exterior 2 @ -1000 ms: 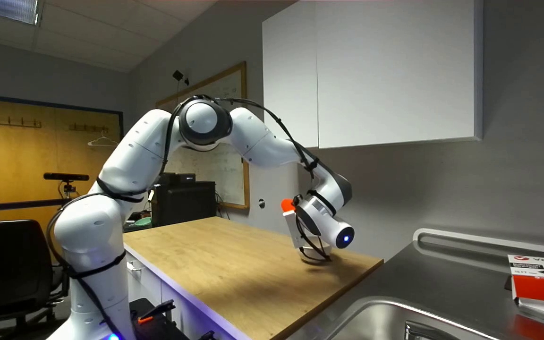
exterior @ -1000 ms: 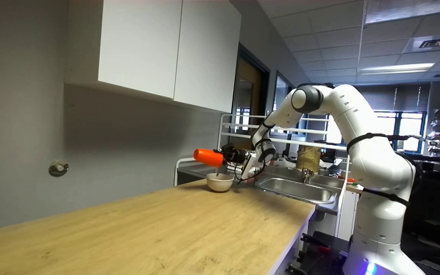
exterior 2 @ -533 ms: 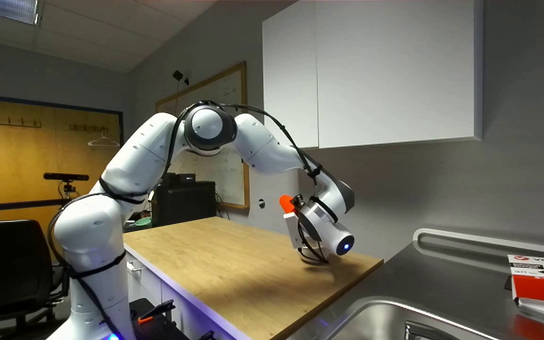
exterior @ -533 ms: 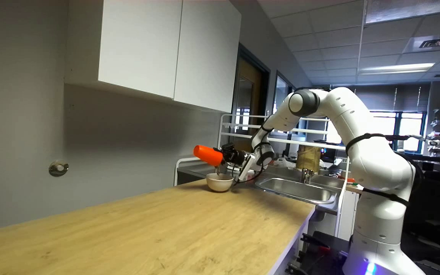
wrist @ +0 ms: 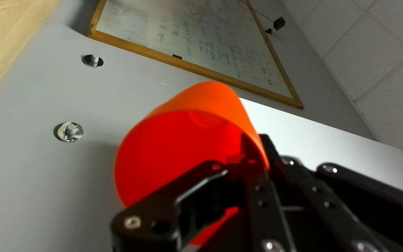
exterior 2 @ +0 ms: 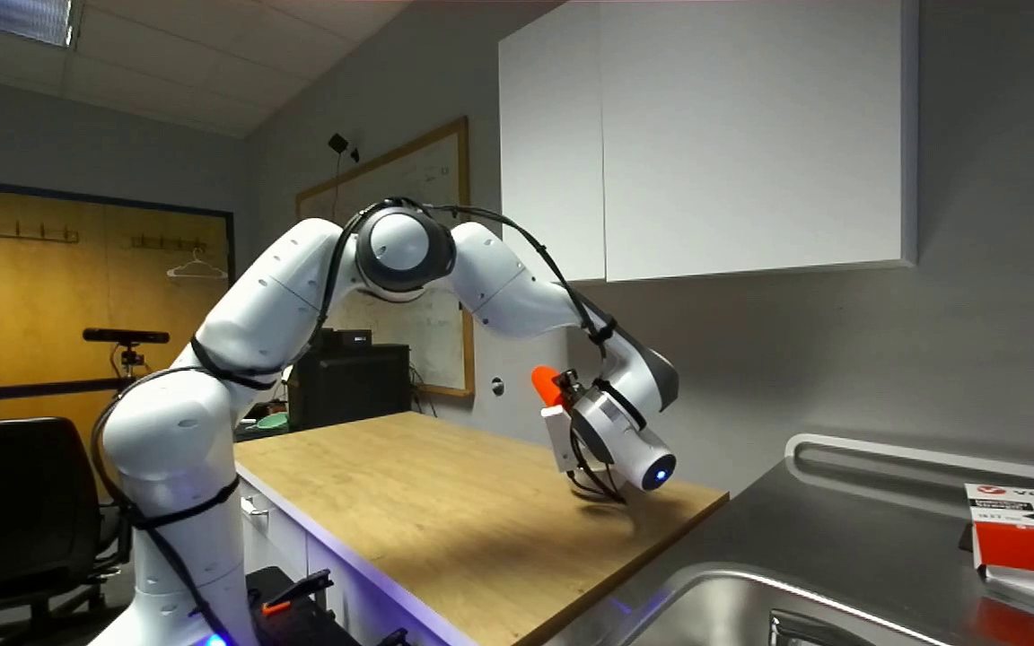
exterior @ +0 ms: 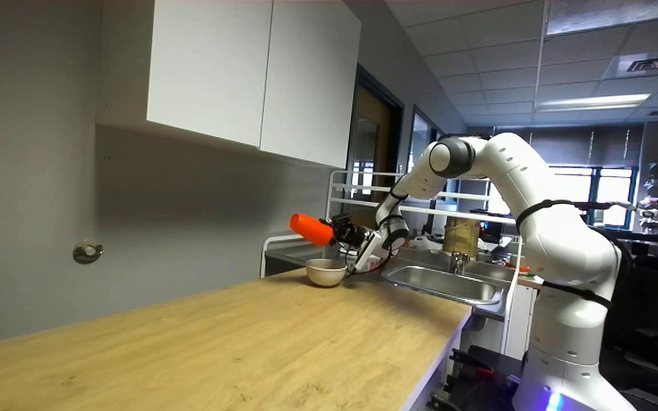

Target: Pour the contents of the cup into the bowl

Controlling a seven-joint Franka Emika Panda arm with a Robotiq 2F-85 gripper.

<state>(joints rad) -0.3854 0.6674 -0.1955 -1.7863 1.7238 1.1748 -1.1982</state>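
Gripper (exterior: 333,229) grasps an orange plastic cup (exterior: 309,228) at its rim, slanted mouth-downward above, not touching, a beige bowl (exterior: 325,274) on a wood-grain counter (exterior: 237,337). For a clean pour, centre the mouth over the bowl and steepen gently until any remainder drops. A box (exterior 2: 1029,543) seems to say VELCRO, cut off at the view's edge; a whiteboard (wrist: 194,35) is written on, too faintly to read.

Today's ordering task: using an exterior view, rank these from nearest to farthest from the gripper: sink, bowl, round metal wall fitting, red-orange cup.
In an exterior view:
1. Red-orange cup: tilted, held in the gripper.
2. Bowl: below the cup.
3. Sink: right of the bowl.
4. Round metal wall fitting: far left.
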